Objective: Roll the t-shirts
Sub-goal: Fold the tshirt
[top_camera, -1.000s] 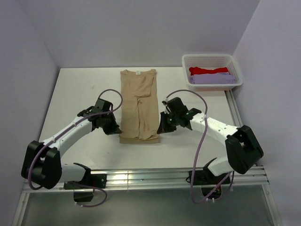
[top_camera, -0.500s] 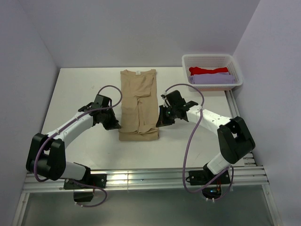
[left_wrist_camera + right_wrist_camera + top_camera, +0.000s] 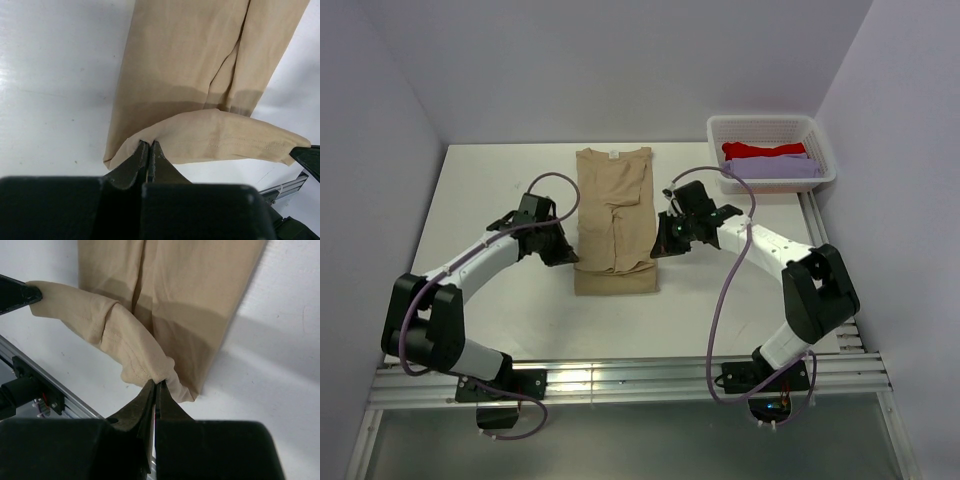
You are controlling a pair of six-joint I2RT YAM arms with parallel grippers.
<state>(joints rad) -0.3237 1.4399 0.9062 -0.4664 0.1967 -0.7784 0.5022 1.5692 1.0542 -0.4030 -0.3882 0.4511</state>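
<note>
Your left gripper (image 3: pixel 149 149) and right gripper (image 3: pixel 157 386) both clamped on tan t-shirt (image 3: pixel 615 200) hem corners; hem raised off table (image 3: pixel 490 200).

white lattice basket (image 3: pixel 765 128) at the far right corner of a white table (image 3: pixel 490 190)

Centre: tan-beige soft cloth t-shirt (image 3: pixel 615 205), matt fine knit, stitched hem. Beneath: white smooth tabletop (image 3: pixel 490 190), faint sheen. Upper right: white plastic lattice basket (image 3: pixel 765 128), slightly glossy; within, red folded cloth tee (image 3: pixel 760 150) and lavender folded cloth tee (image 3: pixel 772 168), both matt. Bottom: silvery metal rail (image 3: pixel 630 379), reflective.
</note>
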